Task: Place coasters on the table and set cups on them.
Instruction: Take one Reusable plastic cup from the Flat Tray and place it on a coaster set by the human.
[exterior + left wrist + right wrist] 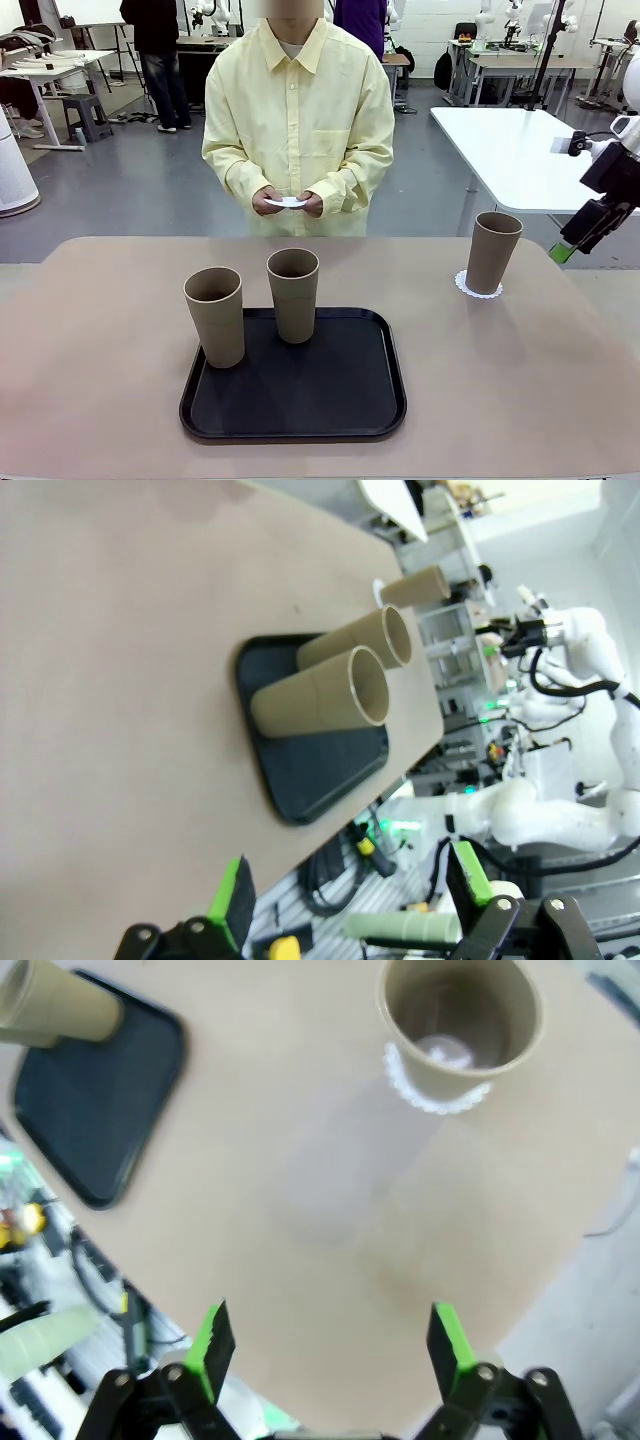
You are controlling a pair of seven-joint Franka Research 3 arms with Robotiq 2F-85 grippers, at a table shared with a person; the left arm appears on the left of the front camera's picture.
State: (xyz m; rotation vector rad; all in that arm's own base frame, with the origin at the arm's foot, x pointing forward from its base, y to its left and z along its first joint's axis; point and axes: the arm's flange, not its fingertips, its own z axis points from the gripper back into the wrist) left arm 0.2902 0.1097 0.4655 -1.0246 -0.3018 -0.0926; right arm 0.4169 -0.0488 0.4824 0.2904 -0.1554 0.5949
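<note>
Right now the right gripper hangs spread and empty, right of the black tray; the left gripper is likewise spread, holding nothing. Two cups stand on the tray; a third cup sits on a coaster right of it on the table. Beyond the tray, the person's hands hold another coaster. Once it lies flat, grip a tray cup mid-wall, lift clear of the rim, centre it. No writing is legible.

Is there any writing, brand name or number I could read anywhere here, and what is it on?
No readable text anywhere.
Cups, black tray, lacy coaster and table: plain, no print.
White paper the person holds: no print visible.
Background equipment: too small and blurred to read.
</note>
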